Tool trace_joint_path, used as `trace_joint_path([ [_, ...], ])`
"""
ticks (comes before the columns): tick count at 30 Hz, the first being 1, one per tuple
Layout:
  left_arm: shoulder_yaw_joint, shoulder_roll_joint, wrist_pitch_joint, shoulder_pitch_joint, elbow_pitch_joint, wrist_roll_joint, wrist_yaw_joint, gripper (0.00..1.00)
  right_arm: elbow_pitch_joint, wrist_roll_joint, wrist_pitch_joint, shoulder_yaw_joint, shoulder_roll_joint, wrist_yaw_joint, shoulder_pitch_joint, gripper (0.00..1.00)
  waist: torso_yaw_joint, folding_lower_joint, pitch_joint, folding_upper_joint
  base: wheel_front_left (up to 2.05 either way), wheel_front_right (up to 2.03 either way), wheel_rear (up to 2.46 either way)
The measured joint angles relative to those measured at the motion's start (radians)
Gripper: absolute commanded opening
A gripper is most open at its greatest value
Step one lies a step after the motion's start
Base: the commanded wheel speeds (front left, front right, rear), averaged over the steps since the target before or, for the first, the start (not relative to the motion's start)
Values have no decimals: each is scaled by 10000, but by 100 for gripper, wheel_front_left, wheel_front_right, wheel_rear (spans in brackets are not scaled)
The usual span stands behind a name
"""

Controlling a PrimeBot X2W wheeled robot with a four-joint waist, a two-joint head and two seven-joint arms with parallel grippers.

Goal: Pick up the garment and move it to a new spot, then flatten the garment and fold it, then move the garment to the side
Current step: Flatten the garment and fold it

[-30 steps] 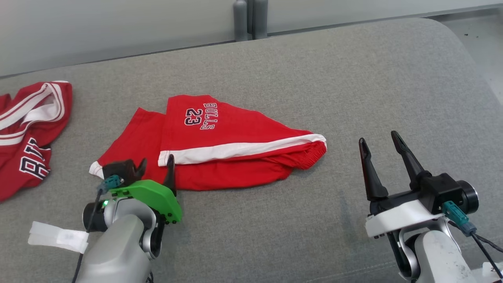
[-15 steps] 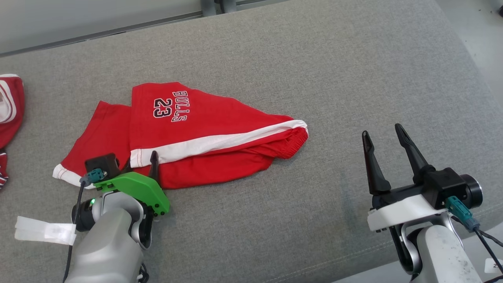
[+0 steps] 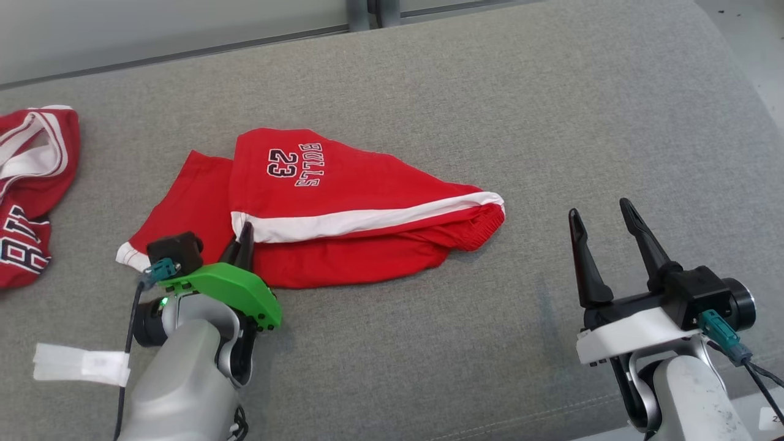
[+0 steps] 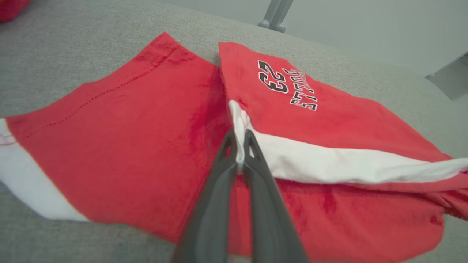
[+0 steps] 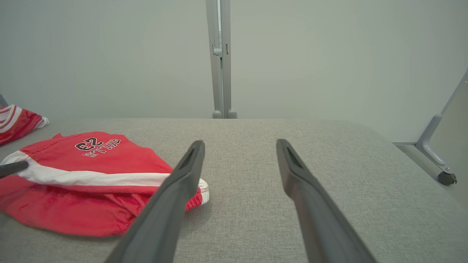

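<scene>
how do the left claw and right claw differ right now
The left claw is shut, pinching the white-trimmed hem of the red shorts; the right claw is open and holds nothing. The left claw is at the shorts' edge; the right claw sits apart from them, over bare grey cushion. The left wears a green mount, the right a white mount. Both are long, dark and slim.

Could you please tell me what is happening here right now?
A two-armed robot is handling red cloth shorts with a white stripe, lying partly folded on the grey fabric-covered surface. Its left hand is shut on the white-striped hem of one leg. Its right hand hangs open above bare surface, off to the shorts' side. A red and white jersey lies at the far left.
</scene>
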Motion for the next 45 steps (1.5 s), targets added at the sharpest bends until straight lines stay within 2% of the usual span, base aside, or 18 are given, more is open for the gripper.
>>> trace_joint_path([
  [5, 382, 36, 0, 902, -842, 272, -102, 0, 42, 36, 0, -67, 0, 0, 65, 100, 347, 0, -124, 0, 0, 0, 0],
  [14, 886, 316, 0, 2623, -2184, 479, 12, 0, 140, 50, 0, -71, -2, 0, 191, 100, 750, 0, -382, 0, 0, 0, 0],
  [27, 1154, 288, 0, 3332, -2038, 332, 127, 0, 240, 113, 0, 15, -2, 0, 208, 100, 474, 0, -348, 0, 0, 0, 0],
  [28, 1179, 280, 0, 3356, -2021, 332, 127, 15, 247, 113, 0, 0, -2, 0, 214, 100, 458, 0, -353, 0, 0, 0, 0],
  [29, 1220, 272, 0, 3360, -2021, 334, 142, 47, 255, 111, 0, -12, -2, 0, 221, 100, 448, 0, -363, 0, 0, 0, 0],
  [30, 1264, 270, 0, 3360, -2042, 353, 192, 100, 265, 111, 0, -21, -2, 0, 227, 100, 440, 0, -375, 0, 0, 0, 0],
  [37, 1687, 272, 2, 3610, -2809, 982, 286, 100, 334, 111, 0, -104, -2, 0, 265, 100, 467, 0, -507, 0, 0, 0, 0],
  [45, 2196, 249, 0, 4407, -4579, 2063, 314, 100, 445, 146, 0, -169, -2, 0, 436, 100, 569, 0, -845, 1, 0, 0, 0],
])
